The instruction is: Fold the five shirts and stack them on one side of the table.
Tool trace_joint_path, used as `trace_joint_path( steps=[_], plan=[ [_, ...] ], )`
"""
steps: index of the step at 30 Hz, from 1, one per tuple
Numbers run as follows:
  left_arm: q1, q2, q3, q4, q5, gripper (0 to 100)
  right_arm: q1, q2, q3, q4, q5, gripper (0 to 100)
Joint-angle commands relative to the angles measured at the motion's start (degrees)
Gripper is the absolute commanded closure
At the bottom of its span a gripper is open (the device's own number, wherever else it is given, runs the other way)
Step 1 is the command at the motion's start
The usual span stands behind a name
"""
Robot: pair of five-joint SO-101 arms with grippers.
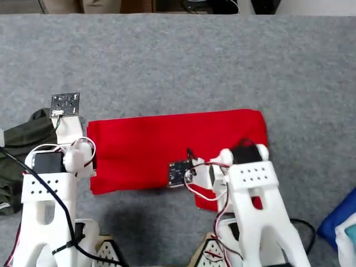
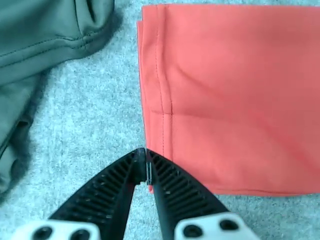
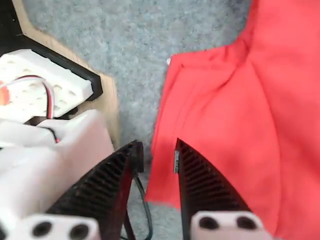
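A red shirt (image 1: 167, 144) lies flat in the middle of the gray desk (image 1: 167, 61). It is folded into a long shape with straight sides.

The left end effector (image 2: 145, 162) sits right at one corner of the red shirt, on the side next to the left arm. Its two black fingers (image 2: 107, 187) are pressed together at the tips. A tiny bit of red shows in the gap behind the tips. I cannot tell if it has pinched the cloth or is only touching it.

The right end effector (image 3: 157, 152) is low over the near edge of the red shirt, close to the base of its own arm. Its fingers are a little way apart. One finger (image 3: 200, 180) is above the red cloth and the other is above the gray desk. It has nothing in its grip.

A dark green shirt (image 1: 22, 139) lies crumpled at the left edge of the desk, just beside the left arm and near the red shirt, with a bit of gray desk between them. Some blue cloth (image 1: 339, 217) peeks in at the right edge, well apart from the red shirt
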Motion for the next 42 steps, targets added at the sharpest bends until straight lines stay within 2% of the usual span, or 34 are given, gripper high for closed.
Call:
trace_joint_path(
  steps=[1,5,14,22,30,38,42],
  plan=[
    [-0.09,-1.01,-0.09,-0.97,-0.26,98,-0.92,1.63,1.36,-3.96,0.70,85.1],
    [0.00,-1.01,-0.09,-0.97,-0.35,98,-2.86,1.63,7.60,-8.44,0.70,78.6],
    [0.00,-1.01,-0.44,-0.97,-0.35,98,-2.77,1.98,18.07,-23.38,0.53,78.2],
    [0.00,-1.01,-0.53,-0.88,-0.35,98,-2.68,1.71,20.00,-25.93,0.44,78.6],
    [-0.09,-1.54,-0.53,-0.44,-0.44,98,-2.07,1.71,20.35,-26.46,0.44,95.9],
    [-0.09,-1.54,-1.14,-0.35,-0.53,98,-0.75,1.71,20.18,-26.46,0.35,97.7],
    [-0.09,-1.54,-1.14,-0.35,-0.53,98,3.21,1.63,16.84,-25.85,0.35,99.5]
  ],
)
